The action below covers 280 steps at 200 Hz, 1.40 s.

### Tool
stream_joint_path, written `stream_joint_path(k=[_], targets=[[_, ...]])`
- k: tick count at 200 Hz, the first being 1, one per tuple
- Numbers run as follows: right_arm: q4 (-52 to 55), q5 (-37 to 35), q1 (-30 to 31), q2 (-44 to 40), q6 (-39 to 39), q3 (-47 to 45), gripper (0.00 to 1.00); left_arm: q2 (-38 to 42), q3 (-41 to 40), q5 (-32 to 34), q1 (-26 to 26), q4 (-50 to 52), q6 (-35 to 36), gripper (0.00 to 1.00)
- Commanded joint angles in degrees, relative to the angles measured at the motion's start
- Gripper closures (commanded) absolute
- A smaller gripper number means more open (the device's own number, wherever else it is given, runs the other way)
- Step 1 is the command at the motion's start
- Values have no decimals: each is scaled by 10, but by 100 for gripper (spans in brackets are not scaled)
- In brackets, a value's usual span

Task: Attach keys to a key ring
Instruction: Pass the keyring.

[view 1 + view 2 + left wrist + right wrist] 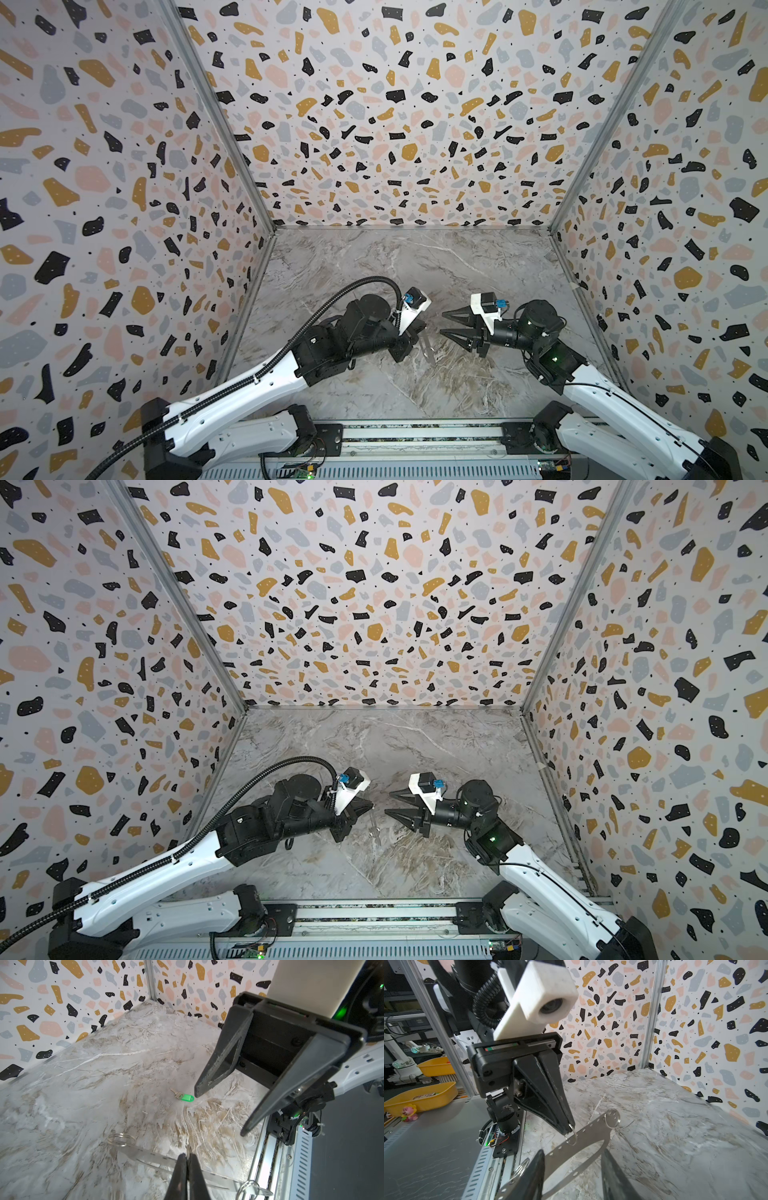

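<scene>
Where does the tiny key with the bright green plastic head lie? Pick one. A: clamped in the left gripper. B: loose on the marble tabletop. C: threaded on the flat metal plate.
B: the left wrist view shows the green-headed key loose on the marble tabletop, with nothing holding it.

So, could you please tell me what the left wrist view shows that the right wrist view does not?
Only the left wrist view: the green key lying on the table, and the right gripper from the front, jaws apart with nothing between them. Only the right wrist view: the left gripper from outside, shut on a split ring hooked on the key ring, that piece's oval opening, and yellow bins outside the cell. Both: the key ring's holed edge and the marble table.
</scene>
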State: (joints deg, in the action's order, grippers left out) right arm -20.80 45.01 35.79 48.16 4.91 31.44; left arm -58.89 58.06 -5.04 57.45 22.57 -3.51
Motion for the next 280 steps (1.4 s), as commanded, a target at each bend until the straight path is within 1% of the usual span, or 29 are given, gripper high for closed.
stream_joint_path(k=[1,23,40,77,135,174,227,258,270,280], targets=[[42,11,-1,6,-20,27,59,-7,33,-26,2,41,52,100],[43,42,0,20,-23,28,62,-16,46,-46,2,65,92,100],[46,51,2,27,-26,28,64,-24,55,-53,1,83,113,100],[38,73,12,42,-29,27,67,-39,73,-47,1,111,138,100],[26,60,49,79,-36,31,72,-49,75,-65,1,99,150,100],[13,51,52,85,-33,30,77,-51,71,-73,2,95,150,100],[7,43,52,82,-30,32,80,-57,65,-88,2,92,149,100],[2,45,52,84,-28,32,86,-58,63,-96,2,86,148,100],[0,47,53,86,-28,32,90,-57,61,-97,2,82,148,100],[1,49,53,85,-28,31,96,-56,60,-98,2,79,147,100]])
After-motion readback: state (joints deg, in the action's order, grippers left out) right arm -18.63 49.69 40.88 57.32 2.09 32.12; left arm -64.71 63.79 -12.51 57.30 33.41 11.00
